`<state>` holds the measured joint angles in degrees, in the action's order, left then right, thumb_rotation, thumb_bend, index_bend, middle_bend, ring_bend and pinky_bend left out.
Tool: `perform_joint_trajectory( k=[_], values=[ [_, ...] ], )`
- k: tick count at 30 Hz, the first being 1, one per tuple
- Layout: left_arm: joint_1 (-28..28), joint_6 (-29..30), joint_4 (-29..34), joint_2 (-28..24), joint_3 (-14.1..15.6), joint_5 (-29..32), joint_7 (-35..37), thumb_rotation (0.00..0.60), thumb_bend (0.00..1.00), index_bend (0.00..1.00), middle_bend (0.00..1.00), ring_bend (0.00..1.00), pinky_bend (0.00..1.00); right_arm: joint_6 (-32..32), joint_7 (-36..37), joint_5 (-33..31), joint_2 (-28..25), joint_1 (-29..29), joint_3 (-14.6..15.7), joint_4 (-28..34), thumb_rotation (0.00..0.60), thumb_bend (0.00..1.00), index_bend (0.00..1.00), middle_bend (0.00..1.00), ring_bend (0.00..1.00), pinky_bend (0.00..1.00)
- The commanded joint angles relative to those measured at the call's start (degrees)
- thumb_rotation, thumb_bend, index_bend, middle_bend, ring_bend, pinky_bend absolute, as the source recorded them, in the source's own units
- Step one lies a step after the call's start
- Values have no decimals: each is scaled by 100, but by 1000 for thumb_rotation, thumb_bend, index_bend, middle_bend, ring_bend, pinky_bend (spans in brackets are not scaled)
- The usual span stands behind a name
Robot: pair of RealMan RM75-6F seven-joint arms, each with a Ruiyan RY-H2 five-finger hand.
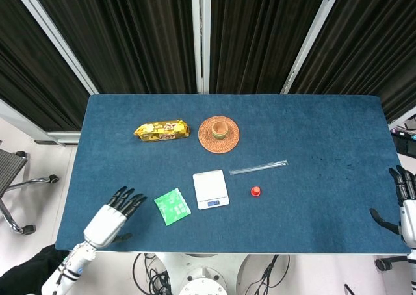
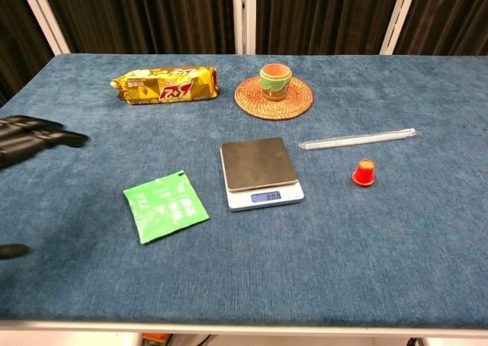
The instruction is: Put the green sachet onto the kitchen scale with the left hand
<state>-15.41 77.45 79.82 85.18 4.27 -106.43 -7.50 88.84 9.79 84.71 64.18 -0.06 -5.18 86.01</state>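
green sachet (image 1: 172,206) lay flat and untouched on the blue cloth, left of the kitchen scale (image 1: 211,189).
the left hand (image 1: 110,220) hovered near it, fingers spread, holding nothing; the right hand (image 1: 406,204) hung above the right table edge, also spread and empty. a flat, thin packet on nap would likely resist pinching, and fingertips could shove it or nudge the scale just beside it. the scale's display read zeros; sachet print was too small to read. further back, the yellow snack pack (image 2: 164,84) bore red lettering i could not make out.
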Motion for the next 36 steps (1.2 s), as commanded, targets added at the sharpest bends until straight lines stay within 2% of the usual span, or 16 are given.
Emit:
perform_joint_trajectory(
  k=[1,5,11,28,36],
  values=[
    [-152,-77,-205,273,-35,-27,181,600,57,87,112,0,0,-10,27,1,-23,-1,2,17,600,125,0,0,0,0],
    [-306,-225,-562,626,-23,-4,290,600,58,90,113,0,0,-72,35,19,-43,25,22,60,600,125,0,0,0,0],
    [-411,-61,-1158,1072,-61,-29,387,600,58,103,113,0,0,-38,-37,64,-68,30,26,143,600,125,0,0,0,0],
    [-797,53,-2111,1938,-75,59,919,600,62,143,113,0,0,-97,-135,16,-100,7,78,219,600,125,0,0,0,0],
    [-967,50,-2506,2179,-107,141,975,600,71,165,113,0,0,-110,-58,-37,-92,-23,83,142,600,125,0,0,0,0]
  ],
)
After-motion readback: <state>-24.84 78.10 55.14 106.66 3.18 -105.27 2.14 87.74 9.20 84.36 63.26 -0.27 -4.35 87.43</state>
